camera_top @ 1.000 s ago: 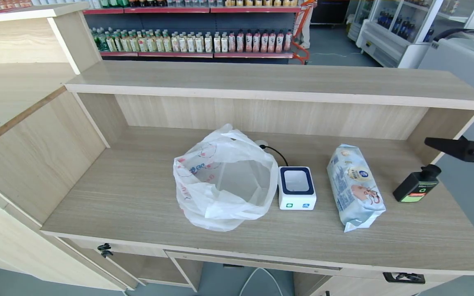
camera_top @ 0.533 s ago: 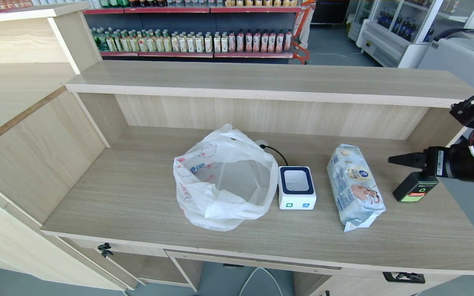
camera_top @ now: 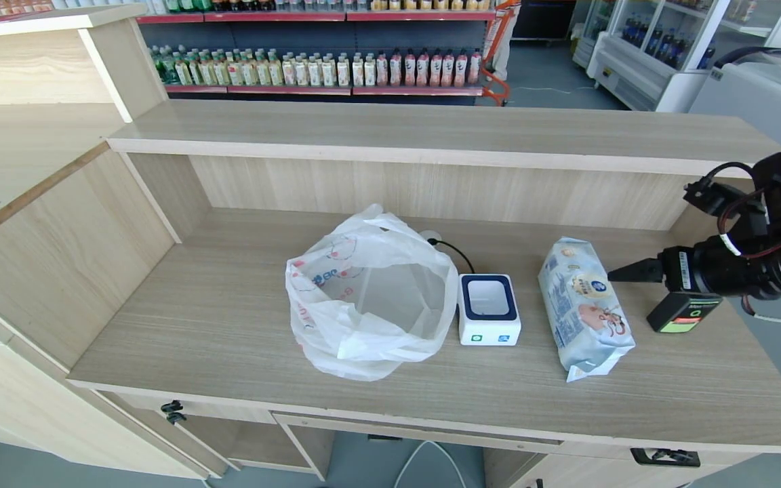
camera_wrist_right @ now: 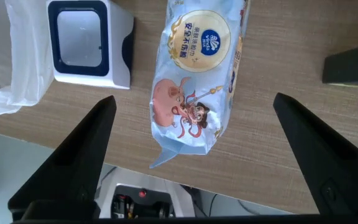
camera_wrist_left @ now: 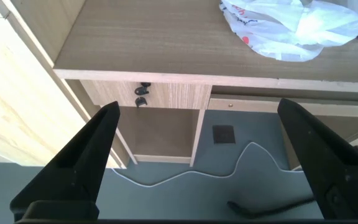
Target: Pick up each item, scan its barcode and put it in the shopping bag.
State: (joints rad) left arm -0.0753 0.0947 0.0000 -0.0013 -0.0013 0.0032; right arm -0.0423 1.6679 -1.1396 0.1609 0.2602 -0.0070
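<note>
The pale-blue packet with the octopus print [camera_top: 586, 305] is lying flat on the wooden counter [camera_top: 228, 325], just right of the barcode scanner [camera_top: 489, 310]. The black bottle with the green label [camera_top: 682, 315] is lying further right, near the packet but apart from it. Neither is sitting in the white plastic shopping bag [camera_top: 363, 298], which is standing open left of the scanner and looking empty to me. So I am judging that nothing is scanned or bagged yet and both items are waiting.

The right gripper [camera_wrist_right: 194, 102] is hovering over the packet with its fingers [camera_wrist_right: 73, 162] spread wide, the packet lying below and between them, not touching as far as I can tell. The left gripper [camera_wrist_left: 197, 107] is hanging low before the counter's front edge, fingers likewise wide apart and holding nothing.
</note>
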